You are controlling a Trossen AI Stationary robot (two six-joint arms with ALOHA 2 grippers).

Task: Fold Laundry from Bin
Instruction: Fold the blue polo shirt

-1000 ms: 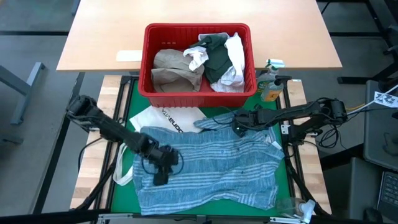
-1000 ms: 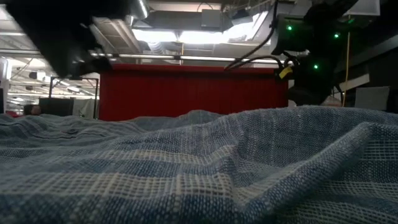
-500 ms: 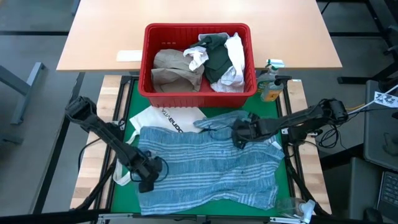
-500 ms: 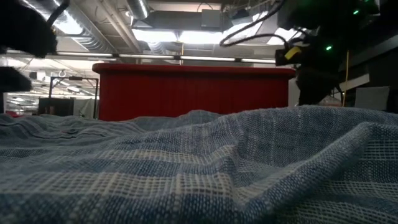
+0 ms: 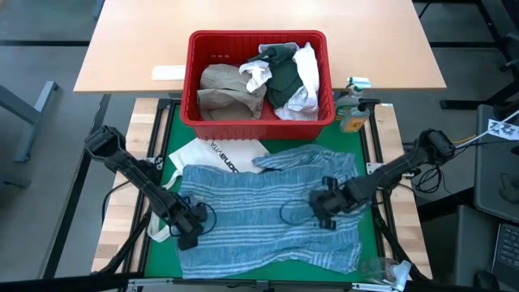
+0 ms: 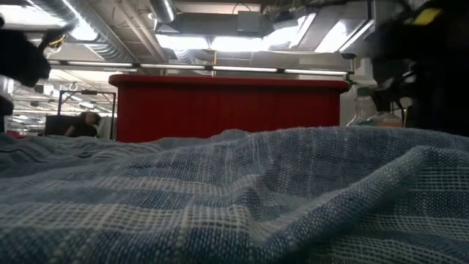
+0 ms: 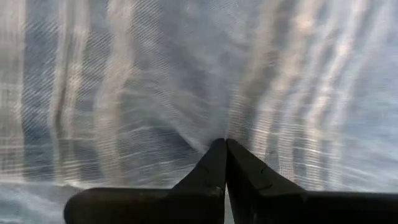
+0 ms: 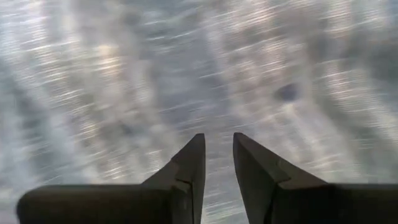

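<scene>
From above, the blue-striped cloth (image 5: 272,215) lies spread over the green mat (image 5: 166,144) on the near part of the desk (image 5: 122,49), and the red bin (image 5: 258,77) stands just beyond it at the far edge, holding a tan shirt (image 5: 227,89), a dark green-grey top (image 5: 284,77) and white pieces (image 5: 306,69). A white tote bag (image 5: 219,152) with black lettering lies partly under the cloth's far left edge, and a bottle (image 5: 353,113) stands just right of the bin. The left pincer (image 5: 188,235) is at the cloth's near left edge; the right pincer (image 5: 324,215) is over the cloth's right half. From desk height, the striped cloth (image 6: 234,198) fills the near ground in soft ridges, with the red bin (image 6: 227,106) rising behind it and a person (image 6: 84,123) far off in the room at the left. Through the left wrist camera, the left pincer (image 7: 225,149) has its tips pressed together, closed, against the striped cloth (image 7: 155,74), with no fold of it seen between them. Through the right wrist camera, the right pincer (image 8: 219,155) stands narrowly parted just above the striped cloth (image 8: 186,62), with only a slim gap between the fingers and nothing gripped in it.
</scene>
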